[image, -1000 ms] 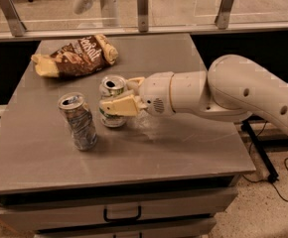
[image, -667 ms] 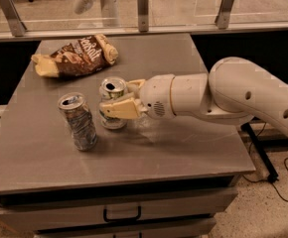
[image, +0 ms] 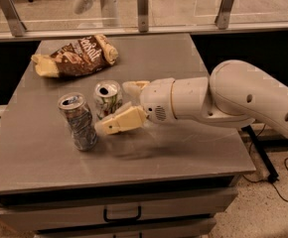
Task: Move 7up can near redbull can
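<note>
The 7up can [image: 107, 99], white-silver with green markings, stands upright on the grey table [image: 183, 148]. The redbull can [image: 79, 122], slim and silver-blue, stands just to its left and nearer the front, with a small gap between them. My gripper [image: 113, 107] reaches in from the right. It is open, with the far finger [image: 133, 86] behind the 7up can and the near finger [image: 120, 121] in front of it. The fingers stand apart from the can's sides.
A brown chips bag [image: 77, 56] lies at the table's far left. A glass barrier with metal posts [image: 143, 9] runs along the back edge. Drawers [image: 121, 213] sit below the front edge. A cable lies on the floor at the right.
The near finger has swung away toward the table's front, so the gripper has opened off the 7up can. The can now sits slightly nearer the redbull can.
</note>
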### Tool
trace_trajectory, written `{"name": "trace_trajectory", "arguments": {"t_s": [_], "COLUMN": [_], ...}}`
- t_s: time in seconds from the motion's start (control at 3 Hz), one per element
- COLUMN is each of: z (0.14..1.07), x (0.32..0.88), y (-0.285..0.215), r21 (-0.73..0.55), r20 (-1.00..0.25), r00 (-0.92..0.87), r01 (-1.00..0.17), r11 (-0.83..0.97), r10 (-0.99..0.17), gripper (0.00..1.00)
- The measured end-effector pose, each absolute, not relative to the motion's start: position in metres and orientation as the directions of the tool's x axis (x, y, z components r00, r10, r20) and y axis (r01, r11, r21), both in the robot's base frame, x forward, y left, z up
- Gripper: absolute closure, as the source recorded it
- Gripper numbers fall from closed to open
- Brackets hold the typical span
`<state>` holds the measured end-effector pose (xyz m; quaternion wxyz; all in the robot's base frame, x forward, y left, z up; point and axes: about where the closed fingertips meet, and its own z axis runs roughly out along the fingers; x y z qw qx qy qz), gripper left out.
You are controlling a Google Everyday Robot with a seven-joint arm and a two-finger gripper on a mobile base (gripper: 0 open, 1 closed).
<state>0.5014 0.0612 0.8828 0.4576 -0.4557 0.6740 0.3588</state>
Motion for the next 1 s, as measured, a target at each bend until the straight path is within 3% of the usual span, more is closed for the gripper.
{"name": "trace_trajectory", "arguments": {"t_s": [0.33, 1.0], "z": [0.884, 0.897], "x": [0.492, 0.457], "y": [0.052, -0.014], "r21": [0.073, 0.037], "r20": [-0.944, -0.903], "r00": [-0.171, -0.230], "r01": [-0.943, -0.882], "r11": [0.326, 0.470], "r10": [-0.283, -0.362], "gripper": [0.00, 0.00]}}
